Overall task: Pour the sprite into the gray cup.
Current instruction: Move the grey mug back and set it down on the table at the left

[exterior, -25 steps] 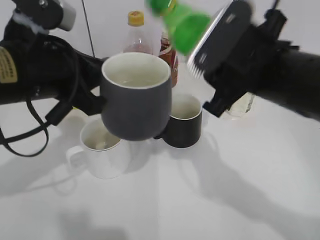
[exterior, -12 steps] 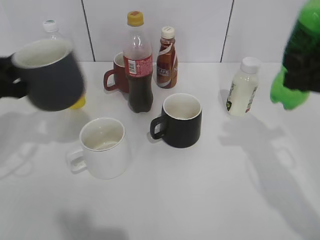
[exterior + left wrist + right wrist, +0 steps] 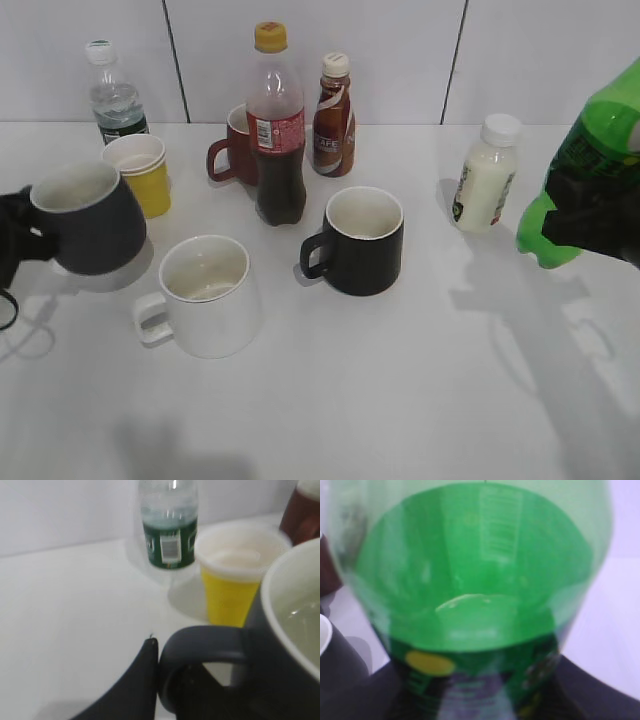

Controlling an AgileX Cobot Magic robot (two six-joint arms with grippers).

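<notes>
The sprite (image 3: 585,165), smooth and likely slippery, is clamped at its label by the right gripper (image 3: 590,222), while the rigid gray cup (image 3: 88,218) is apparently pinched by its handle in the left gripper (image 3: 22,240)

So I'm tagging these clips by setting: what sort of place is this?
Probably a staged test bench, not a home kitchen: a bare white table against a white tiled wall, set with assorted mugs and drink bottles like the cola bottle.

The white table (image 3: 400,400) carries a white mug (image 3: 205,295), black mug (image 3: 362,240), cola bottle (image 3: 276,125) and yellow cup (image 3: 142,174).
</notes>
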